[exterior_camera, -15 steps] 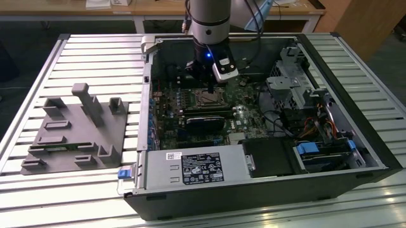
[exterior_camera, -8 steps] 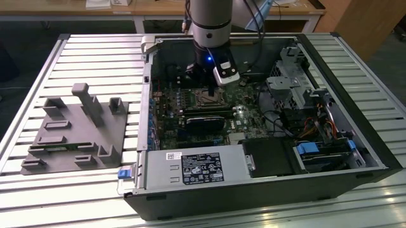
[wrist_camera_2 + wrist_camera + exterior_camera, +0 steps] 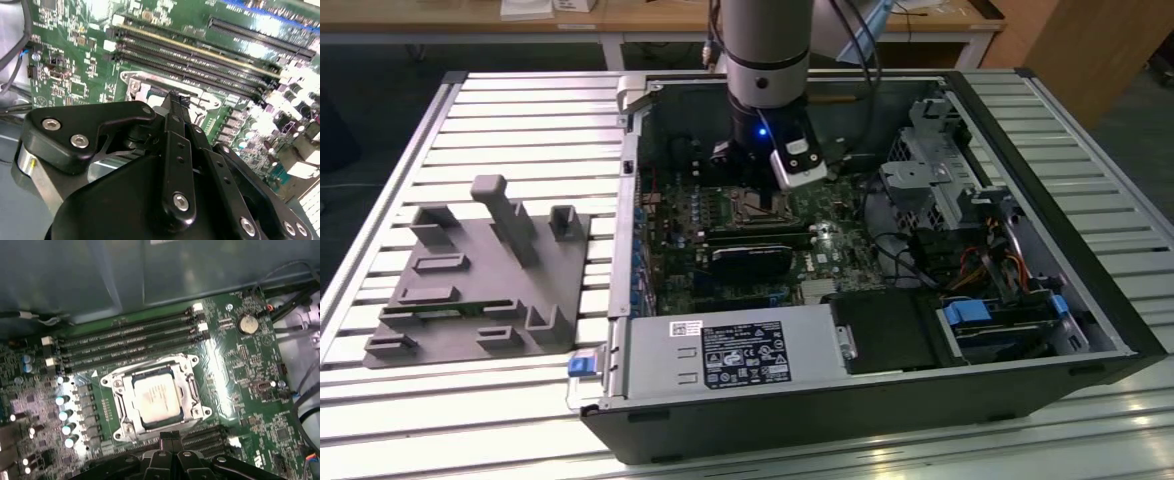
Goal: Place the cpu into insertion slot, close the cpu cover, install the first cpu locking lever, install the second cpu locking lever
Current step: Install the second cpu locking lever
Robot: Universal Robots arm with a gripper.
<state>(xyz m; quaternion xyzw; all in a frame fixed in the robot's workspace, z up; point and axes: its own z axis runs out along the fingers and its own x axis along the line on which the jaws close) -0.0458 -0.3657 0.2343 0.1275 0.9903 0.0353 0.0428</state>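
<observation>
Black jaws fill our near foreground in both wrist views, pressed together on nothing. We see the arm reaching straight down into the open computer case. Just past the fingertips, the cpu lies in the insertion slot, the cpu cover framing it, memory slots at its twelve o'clock.
</observation>
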